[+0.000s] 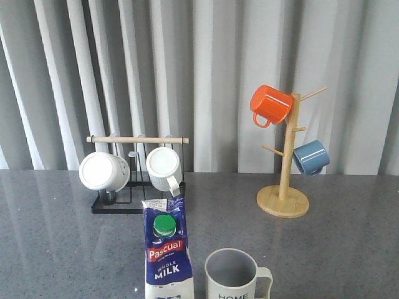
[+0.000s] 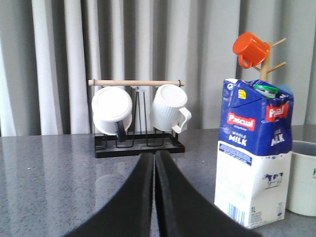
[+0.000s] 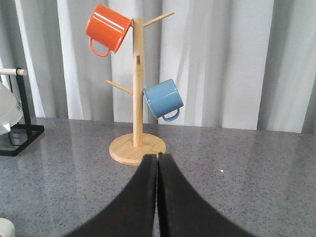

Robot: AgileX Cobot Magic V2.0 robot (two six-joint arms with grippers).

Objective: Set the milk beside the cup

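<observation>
Milk (image 1: 167, 252) stands at cup's (image 1: 235, 276) 9 o'clock; top-heavy, soft card, I'd grip mid-body. Both tools, left (image 2: 154, 163) and right (image 3: 158, 165), pressed together, empty.

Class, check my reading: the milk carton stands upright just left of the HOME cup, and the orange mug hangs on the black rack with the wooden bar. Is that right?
One detail is off. The orange mug hangs on the wooden mug tree, not the black rack, as the front view shows. The milk carton does stand upright just left of the HOME cup.
</observation>
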